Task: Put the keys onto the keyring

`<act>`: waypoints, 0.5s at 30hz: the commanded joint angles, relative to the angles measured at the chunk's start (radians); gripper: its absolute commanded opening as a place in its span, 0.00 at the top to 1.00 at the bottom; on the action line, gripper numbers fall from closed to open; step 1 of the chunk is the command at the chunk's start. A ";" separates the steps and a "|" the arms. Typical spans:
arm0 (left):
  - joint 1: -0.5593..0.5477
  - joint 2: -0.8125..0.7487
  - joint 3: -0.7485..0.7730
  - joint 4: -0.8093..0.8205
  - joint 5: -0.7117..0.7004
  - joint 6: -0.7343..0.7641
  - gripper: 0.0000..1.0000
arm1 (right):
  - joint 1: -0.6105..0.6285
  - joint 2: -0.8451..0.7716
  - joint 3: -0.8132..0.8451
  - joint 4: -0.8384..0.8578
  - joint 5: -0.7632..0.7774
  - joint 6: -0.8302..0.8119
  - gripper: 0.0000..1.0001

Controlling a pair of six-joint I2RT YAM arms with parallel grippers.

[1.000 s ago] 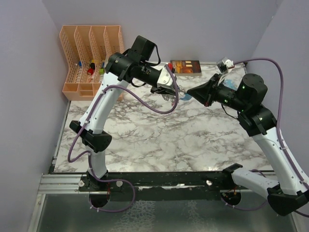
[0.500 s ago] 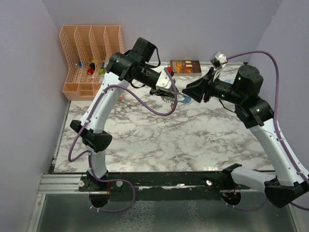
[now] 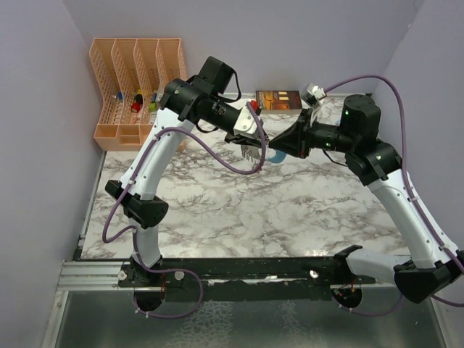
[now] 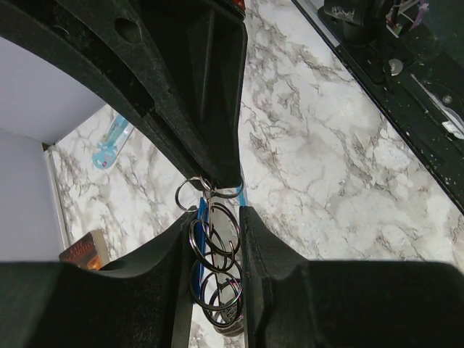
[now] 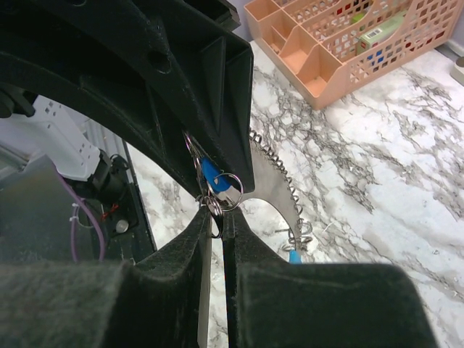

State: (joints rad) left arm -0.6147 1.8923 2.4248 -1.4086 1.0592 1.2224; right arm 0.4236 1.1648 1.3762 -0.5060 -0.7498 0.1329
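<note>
Arm bases sit at the near edge, and the marble worktop [image 3: 217, 210] runs away from them. Both arms reach inward and meet tip to tip above the middle-far part of the worktop. Left tool [image 4: 215, 217]: fingers closed in on the keyring [image 4: 214, 279], with a stack of grey metal rings clamped between the pads and held off the worktop. The chain [image 5: 279, 181] and the light-blue strap [image 5: 293, 255] hang loose below it, in the air. Right tool [image 5: 215, 217]: fingers almost together, only a thin slit between them, pinching the small rings of the blue key [image 5: 210, 172] at the very tips. The blue tag lies just beyond those tips, against the tip of the left tool. One small ring [image 5: 230, 181] stands out beside the tag. Whether any key ring is threaded onto the keyring cannot be told, as the metal overlaps there. Farther back, a pale-blue see-through object [image 4: 109, 141] lies flat on the worktop. A brown book [image 3: 279, 100] lies at the far edge by the wall. An orange slotted organizer [image 3: 138, 83] stands in the far left corner with small coloured items in its compartments.
</note>
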 commanded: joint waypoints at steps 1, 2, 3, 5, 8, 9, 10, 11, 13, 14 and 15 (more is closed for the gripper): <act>0.001 -0.029 0.006 0.001 0.046 0.026 1.00 | -0.008 -0.015 0.043 -0.017 0.004 -0.016 0.92; 0.001 -0.029 0.006 0.000 0.044 0.026 1.00 | -0.008 -0.019 0.044 -0.016 0.010 -0.018 0.92; 0.001 -0.029 0.005 0.000 0.042 0.026 1.00 | -0.008 -0.023 0.044 -0.019 0.017 -0.021 0.92; 0.001 -0.029 0.004 0.000 0.040 0.028 1.00 | -0.008 -0.030 0.047 -0.024 0.039 -0.022 0.88; 0.001 -0.026 -0.001 0.000 0.031 0.034 1.00 | -0.008 -0.041 0.055 -0.035 0.057 -0.029 0.87; 0.001 -0.025 -0.002 0.000 0.029 0.037 1.00 | -0.008 -0.042 0.061 -0.043 0.062 -0.031 0.87; 0.001 -0.024 -0.003 0.000 0.028 0.037 1.00 | -0.008 -0.043 0.064 -0.047 0.065 -0.034 0.87; 0.001 -0.024 -0.003 0.000 0.028 0.037 1.00 | -0.008 -0.043 0.067 -0.053 0.071 -0.037 0.87; 0.001 -0.022 -0.004 0.000 0.030 0.037 1.00 | -0.008 -0.046 0.072 -0.062 0.082 -0.044 0.86; 0.001 -0.022 -0.005 0.000 0.030 0.038 1.00 | -0.008 -0.048 0.071 -0.062 0.080 -0.045 0.86; 0.001 -0.022 -0.007 0.000 0.030 0.037 1.00 | -0.008 -0.048 0.072 -0.062 0.080 -0.045 0.86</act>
State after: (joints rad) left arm -0.6155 1.8923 2.4248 -1.3994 1.0592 1.2335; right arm 0.4232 1.1488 1.4078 -0.5499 -0.7177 0.1047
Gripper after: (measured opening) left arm 0.272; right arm 0.142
